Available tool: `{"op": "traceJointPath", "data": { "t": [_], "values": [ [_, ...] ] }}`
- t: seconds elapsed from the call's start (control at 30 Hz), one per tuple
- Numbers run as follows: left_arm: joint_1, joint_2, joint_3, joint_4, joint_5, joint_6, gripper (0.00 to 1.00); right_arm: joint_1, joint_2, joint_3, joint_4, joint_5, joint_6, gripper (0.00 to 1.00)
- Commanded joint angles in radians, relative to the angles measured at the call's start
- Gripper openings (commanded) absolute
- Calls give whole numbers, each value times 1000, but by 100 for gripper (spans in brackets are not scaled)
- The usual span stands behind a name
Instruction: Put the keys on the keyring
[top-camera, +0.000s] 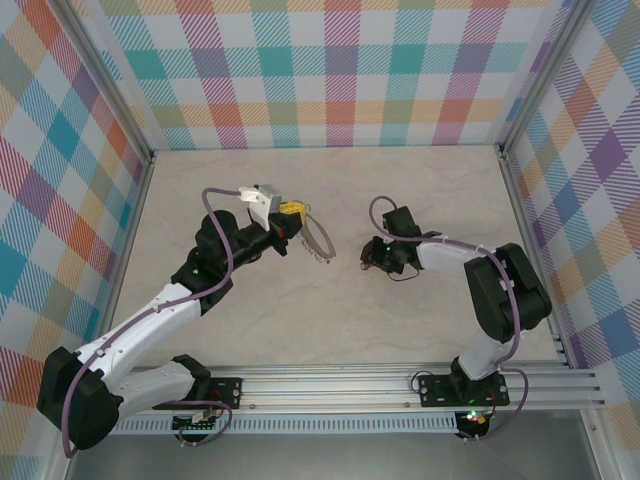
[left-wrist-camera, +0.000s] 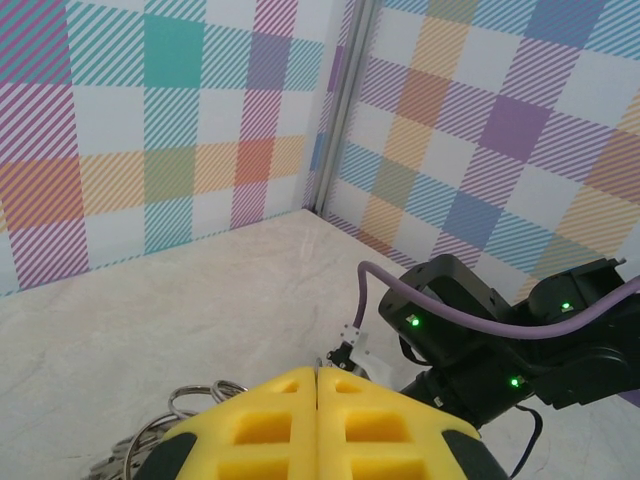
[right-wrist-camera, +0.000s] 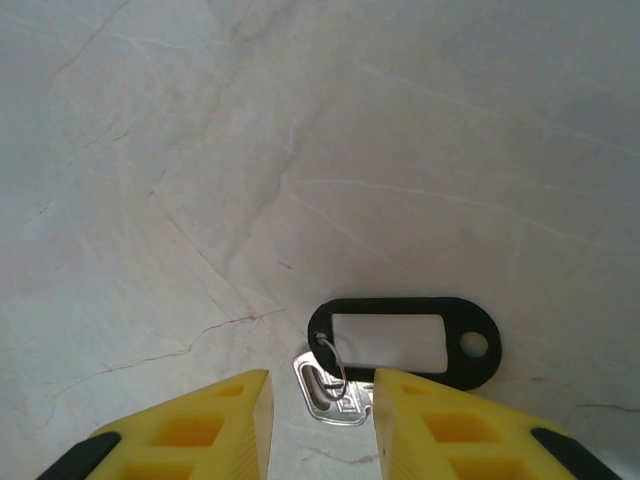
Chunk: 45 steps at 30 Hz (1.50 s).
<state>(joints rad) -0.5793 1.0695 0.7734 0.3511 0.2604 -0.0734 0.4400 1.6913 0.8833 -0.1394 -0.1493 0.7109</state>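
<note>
The key (right-wrist-camera: 328, 392) is partly hidden behind the right pincer (right-wrist-camera: 320, 400).

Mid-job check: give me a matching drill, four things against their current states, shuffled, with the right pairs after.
Things:
1 left gripper
2 right gripper
3 keyring
4 key tag

States:
a black, flat on the table
b open, straddling the key
c shut
d silver, tilted, held aloft

Pairs: 1-c; 2-b; 3-d; 4-a
</note>
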Motion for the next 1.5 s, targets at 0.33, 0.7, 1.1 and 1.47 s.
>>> {"op": "traceJointPath", "data": {
  "t": [0.33, 0.7, 1.1, 1.47],
  "values": [
    [11, -13, -8, 94, 11, -16, 0, 15, 73, 63, -10, -1, -12, 28],
    [13, 4, -11, 115, 17, -30, 0, 37, 53, 89, -52, 33, -31, 32],
    [16, 0, -15, 123, 18, -32, 0, 62, 70, 135, -106, 70, -55, 29],
    [19, 2, -23, 132, 18, -37, 0, 68, 106, 155, -110, 63, -60, 23]
  ]
}}
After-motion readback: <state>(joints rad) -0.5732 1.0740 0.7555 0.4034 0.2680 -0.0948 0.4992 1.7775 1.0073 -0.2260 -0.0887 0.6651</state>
